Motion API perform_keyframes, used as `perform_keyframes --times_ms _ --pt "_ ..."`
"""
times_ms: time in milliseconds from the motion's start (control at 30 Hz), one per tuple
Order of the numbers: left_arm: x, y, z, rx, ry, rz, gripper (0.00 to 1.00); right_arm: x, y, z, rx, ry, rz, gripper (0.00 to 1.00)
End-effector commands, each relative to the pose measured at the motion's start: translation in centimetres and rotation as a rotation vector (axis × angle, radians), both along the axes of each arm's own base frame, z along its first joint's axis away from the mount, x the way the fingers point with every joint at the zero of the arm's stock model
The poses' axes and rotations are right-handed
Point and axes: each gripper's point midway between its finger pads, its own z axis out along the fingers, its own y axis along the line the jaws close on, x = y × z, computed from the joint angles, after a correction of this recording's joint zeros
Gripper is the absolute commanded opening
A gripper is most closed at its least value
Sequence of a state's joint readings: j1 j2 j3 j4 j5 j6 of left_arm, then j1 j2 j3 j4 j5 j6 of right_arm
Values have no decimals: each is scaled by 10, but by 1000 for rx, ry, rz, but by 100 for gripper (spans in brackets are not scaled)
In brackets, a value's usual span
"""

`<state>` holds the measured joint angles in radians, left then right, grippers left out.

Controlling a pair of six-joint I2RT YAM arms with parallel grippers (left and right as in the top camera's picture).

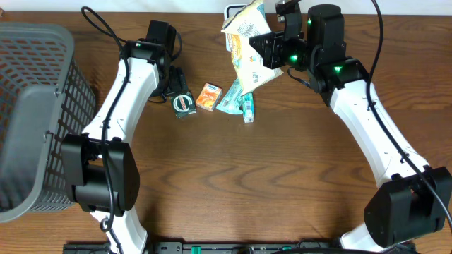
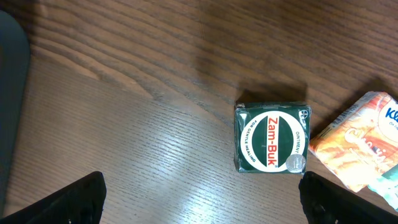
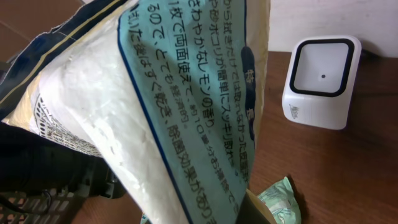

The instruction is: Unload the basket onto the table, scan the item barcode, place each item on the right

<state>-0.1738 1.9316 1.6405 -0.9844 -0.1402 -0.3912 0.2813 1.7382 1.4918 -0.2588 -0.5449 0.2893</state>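
right gripper (image 1: 267, 51) was clamped on floppy pouch (image 1: 247, 42) | left gripper (image 2: 202, 202) sat wide, empty | risk: pouch sagged, barcode maybe faced away from far scanner (image 3: 321, 81)

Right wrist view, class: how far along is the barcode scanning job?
Done: the right gripper holds the Japanese-printed packet lifted. In hand: it is presented near the white scanner. To do: the Zam-Buk box and orange packet lie on the table, the left gripper open above.
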Motion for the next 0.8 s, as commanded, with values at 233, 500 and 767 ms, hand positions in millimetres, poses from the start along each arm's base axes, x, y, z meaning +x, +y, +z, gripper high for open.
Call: perform_keyframes --times_ms 233,500,767 --pt "1 1 4 6 -10 -7 98 -1 2 16 11 -30 -12 1" --pt "1 1 4 6 -10 -7 98 -1 2 16 11 -29 -11 1" --pt "1 1 4 6 -10 -7 98 -1 2 16 11 -29 -12 1"
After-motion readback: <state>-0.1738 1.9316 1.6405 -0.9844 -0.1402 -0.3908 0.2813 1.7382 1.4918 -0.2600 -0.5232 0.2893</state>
